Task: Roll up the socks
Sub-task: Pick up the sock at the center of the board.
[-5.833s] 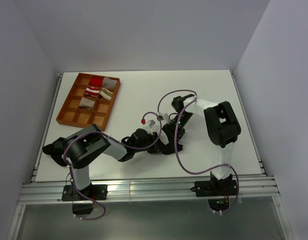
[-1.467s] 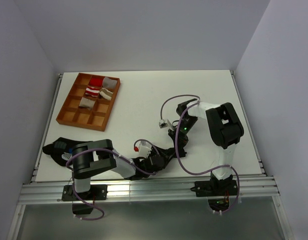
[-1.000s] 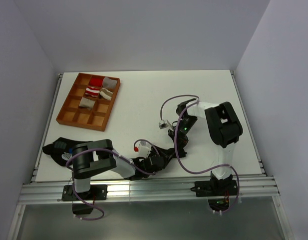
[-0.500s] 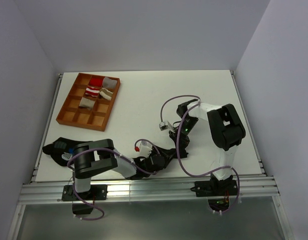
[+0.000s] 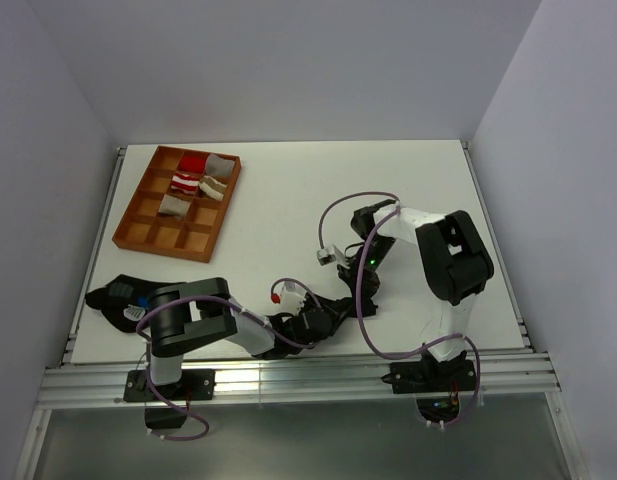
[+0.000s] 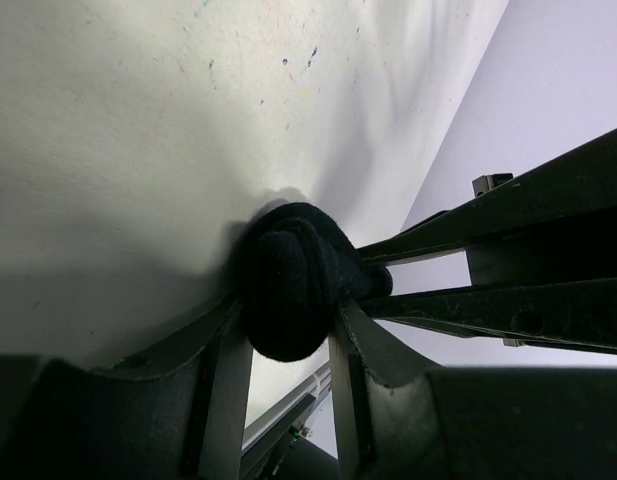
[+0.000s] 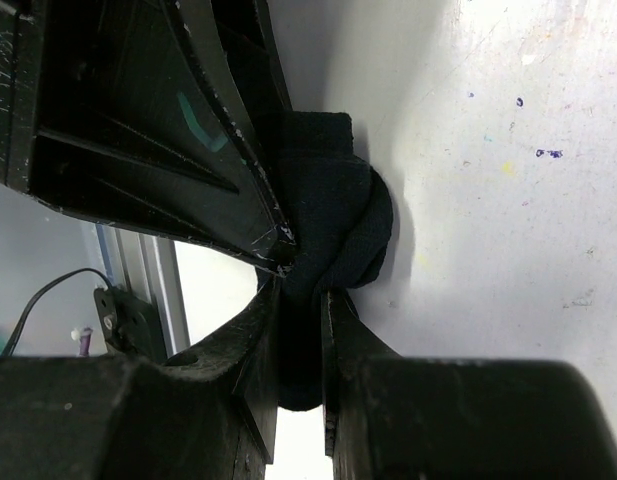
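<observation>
A black sock (image 6: 288,275) is bunched into a tight roll against the white table near its front edge. My left gripper (image 6: 286,335) is shut on this roll, one finger (image 6: 223,385) on each side touching it. My right gripper (image 7: 300,300) is shut on a fold of the same black sock (image 7: 343,215), coming in from the opposite side. In the top view the left gripper (image 5: 328,310) and right gripper (image 5: 363,290) meet tip to tip and hide most of the sock between them.
An orange compartment tray (image 5: 138,228) stands at the back left with rolled fabric bundles (image 5: 200,175) in its far cells. The metal rail (image 5: 288,375) runs along the table's front edge just in front of the grippers. A purple cable (image 5: 360,310) loops beside the right wrist.
The left jaws have narrowed onto the black roll over the last second. Both arms have barely shifted. Earlier, both grippers moved a little toward the front edge.
</observation>
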You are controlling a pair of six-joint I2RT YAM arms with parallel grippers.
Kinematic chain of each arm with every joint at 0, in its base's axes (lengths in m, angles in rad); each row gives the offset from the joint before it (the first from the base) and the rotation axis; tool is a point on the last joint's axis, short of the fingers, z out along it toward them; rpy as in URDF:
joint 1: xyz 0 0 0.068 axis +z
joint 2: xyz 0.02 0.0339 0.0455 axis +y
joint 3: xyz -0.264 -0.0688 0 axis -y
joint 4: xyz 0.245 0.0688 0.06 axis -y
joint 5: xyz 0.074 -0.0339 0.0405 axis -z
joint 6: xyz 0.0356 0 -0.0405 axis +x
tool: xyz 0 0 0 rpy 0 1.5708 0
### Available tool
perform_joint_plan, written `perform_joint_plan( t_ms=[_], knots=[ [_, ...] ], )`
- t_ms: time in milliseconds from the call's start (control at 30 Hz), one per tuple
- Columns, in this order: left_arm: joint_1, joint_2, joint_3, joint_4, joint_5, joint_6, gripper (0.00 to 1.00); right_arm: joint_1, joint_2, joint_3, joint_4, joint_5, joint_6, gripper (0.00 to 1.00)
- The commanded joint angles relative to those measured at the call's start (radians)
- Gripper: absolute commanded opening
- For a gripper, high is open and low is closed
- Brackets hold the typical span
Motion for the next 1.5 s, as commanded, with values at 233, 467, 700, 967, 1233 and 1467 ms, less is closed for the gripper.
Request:
perform_joint_plan(
  t_ms=[233, 467, 700, 967, 1233, 1467],
  knots=[
    [0.051, 0.039, -0.001, -0.262, -0.07, 0.011, 0.0, 0.037, -0.091, -0.023, -0.295, -0.117, 0.031, 0.21],
    [0.061, 0.008, -0.02, -0.201, -0.091, 0.113, 0.0, 0.034, -0.199, -0.062, -0.136, -0.057, 0.204, 0.45],
    [0.065, -0.03, -0.078, -0.131, -0.111, 0.173, 0.0, 0.011, -0.32, -0.111, 0.043, 0.071, 0.372, 0.53],
    [0.107, -0.13, -0.13, -0.074, -0.094, 0.354, 0.0, -0.055, -0.458, -0.094, 0.12, 0.163, 0.499, 0.56],
    [0.163, -0.256, -0.155, -0.075, -0.055, 0.49, 0.0, -0.089, -0.532, -0.075, 0.162, 0.225, 0.547, 0.56],
    [0.219, -0.34, -0.152, -0.08, 0.027, 0.592, 0.0, -0.094, -0.558, -0.089, 0.195, 0.259, 0.56, 0.56]
  ],
)
